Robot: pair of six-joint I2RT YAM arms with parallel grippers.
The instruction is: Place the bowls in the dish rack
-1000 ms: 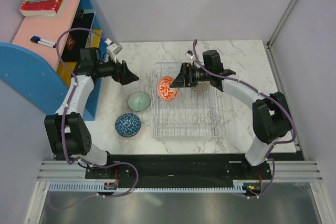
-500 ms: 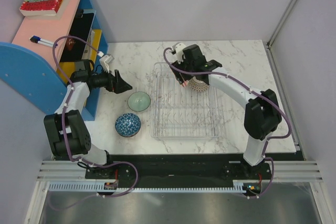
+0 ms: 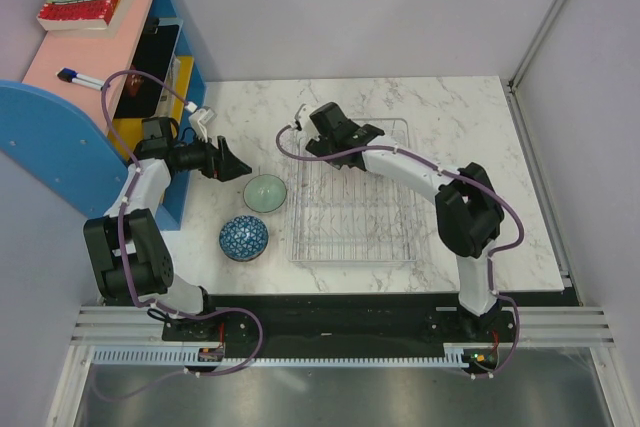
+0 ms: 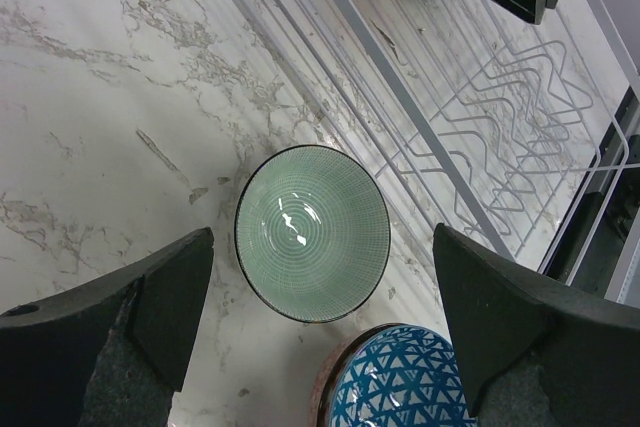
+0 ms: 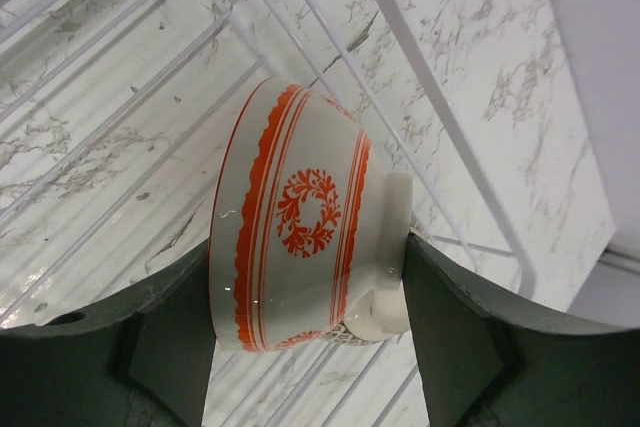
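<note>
A white bowl with orange bands (image 5: 300, 237) lies on its side between my right gripper's (image 5: 308, 247) fingers, one on the rim and one on the foot, just above the wires of the dish rack (image 5: 120, 117). In the top view the right gripper (image 3: 318, 145) is over the far left corner of the dish rack (image 3: 355, 227) and hides the bowl. My left gripper (image 4: 322, 237) hangs open above a green bowl (image 4: 312, 232), which stands on the marble left of the rack (image 4: 480, 117). A blue patterned bowl (image 4: 400, 387) stands just nearer (image 3: 243, 238).
A scrap of another patterned bowl (image 5: 385, 325) shows behind the held bowl's foot. A blue and pink shelf unit (image 3: 60, 137) stands at the table's left edge, close behind my left arm. Grey walls close in the back and right.
My right arm has turned the orange bowl well round near the rack's far left corner. My left gripper drew back a little to the left and then held still.
</note>
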